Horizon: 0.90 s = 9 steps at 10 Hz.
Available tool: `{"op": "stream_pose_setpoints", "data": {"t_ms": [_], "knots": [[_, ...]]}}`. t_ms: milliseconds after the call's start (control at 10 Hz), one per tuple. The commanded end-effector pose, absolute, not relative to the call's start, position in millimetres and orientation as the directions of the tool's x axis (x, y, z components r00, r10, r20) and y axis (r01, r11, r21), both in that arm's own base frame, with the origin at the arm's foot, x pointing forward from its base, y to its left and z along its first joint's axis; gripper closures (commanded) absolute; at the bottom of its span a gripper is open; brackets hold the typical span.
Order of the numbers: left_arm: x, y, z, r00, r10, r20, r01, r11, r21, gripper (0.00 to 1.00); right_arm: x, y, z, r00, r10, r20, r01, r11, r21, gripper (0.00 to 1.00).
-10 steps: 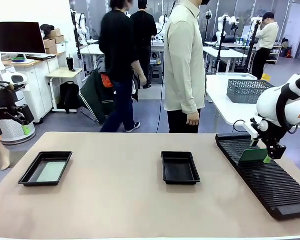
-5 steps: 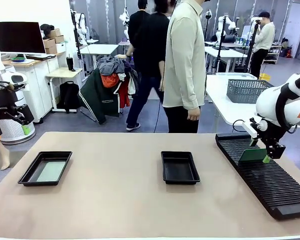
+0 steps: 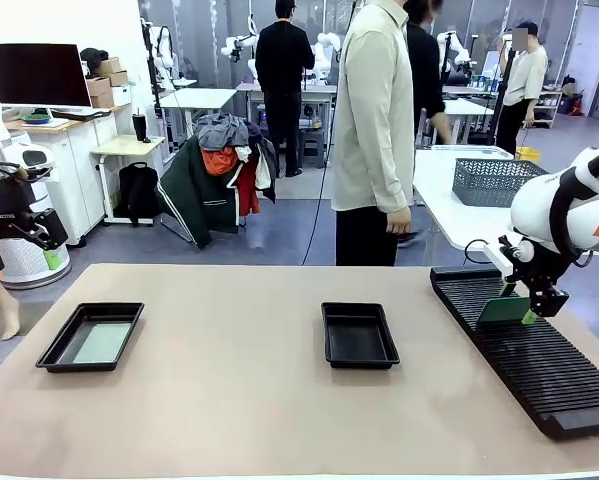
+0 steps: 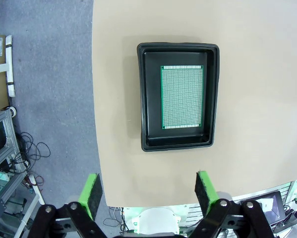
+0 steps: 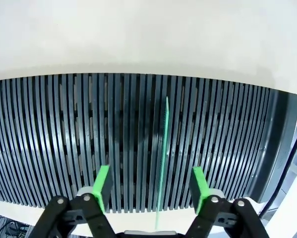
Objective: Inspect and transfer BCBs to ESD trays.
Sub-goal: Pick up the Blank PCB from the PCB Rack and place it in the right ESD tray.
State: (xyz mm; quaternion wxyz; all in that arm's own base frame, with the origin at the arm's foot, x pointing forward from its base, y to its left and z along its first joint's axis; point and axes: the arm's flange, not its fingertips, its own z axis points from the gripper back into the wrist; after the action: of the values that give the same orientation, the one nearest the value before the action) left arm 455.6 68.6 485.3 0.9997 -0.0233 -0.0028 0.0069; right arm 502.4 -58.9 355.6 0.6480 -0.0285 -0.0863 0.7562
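One BCB (image 5: pixel 163 163) stands on edge in a slot of the ribbed rack (image 5: pixel 64 139), upright so its faces can be nipped. The right hand (image 5: pixel 150 186) straddles it, fingers apart and clear of both sides, gripping nothing yet. Nearest the rack on the bench (image 3: pixel 239 400) sits an empty ESD tray (image 3: pixel 359 362), likely its destination. Farthest from the rack, a second tray (image 4: pixel 143 99) holds a board (image 4: pixel 182 96), and the left hand (image 4: pixel 148 191) hangs wide open above it. Beyond the rack a person (image 3: pixel 374 130) stands by a mesh basket (image 3: pixel 494 182). Nothing lies between rack and tray.
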Motion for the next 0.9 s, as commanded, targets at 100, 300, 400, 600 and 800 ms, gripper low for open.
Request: {"op": "stream_pose_setpoints", "data": {"t_ms": [100,300,400,600,800], "knots": [[455.9,69.0,483.5,1.0,0.017,0.015,-0.017,0.999,-0.051,0.0,504.5,-61.8,349.0,-0.139,0.988,0.061,-0.969,-0.124,-0.214,0.3],[455.9,69.0,483.5,1.0,0.017,0.015,-0.017,0.999,-0.051,0.0,503.5,-63.0,345.4,-0.131,0.989,0.064,-0.969,-0.115,-0.217,0.39],[455.9,69.0,483.5,1.0,0.017,0.015,-0.017,0.999,-0.051,0.0,502.9,-62.5,344.1,-0.131,0.989,0.069,-0.969,-0.113,-0.221,0.43],[455.9,69.0,483.5,1.0,0.017,0.015,-0.017,0.999,-0.051,0.0,502.6,-60.3,343.3,-0.133,0.989,0.071,-0.967,-0.114,-0.228,0.53],[455.9,69.0,483.5,1.0,0.017,0.015,-0.017,0.999,-0.051,0.0,500.1,-59.4,344.5,-0.13,0.99,0.062,-0.967,-0.112,-0.23,0.62]]}}
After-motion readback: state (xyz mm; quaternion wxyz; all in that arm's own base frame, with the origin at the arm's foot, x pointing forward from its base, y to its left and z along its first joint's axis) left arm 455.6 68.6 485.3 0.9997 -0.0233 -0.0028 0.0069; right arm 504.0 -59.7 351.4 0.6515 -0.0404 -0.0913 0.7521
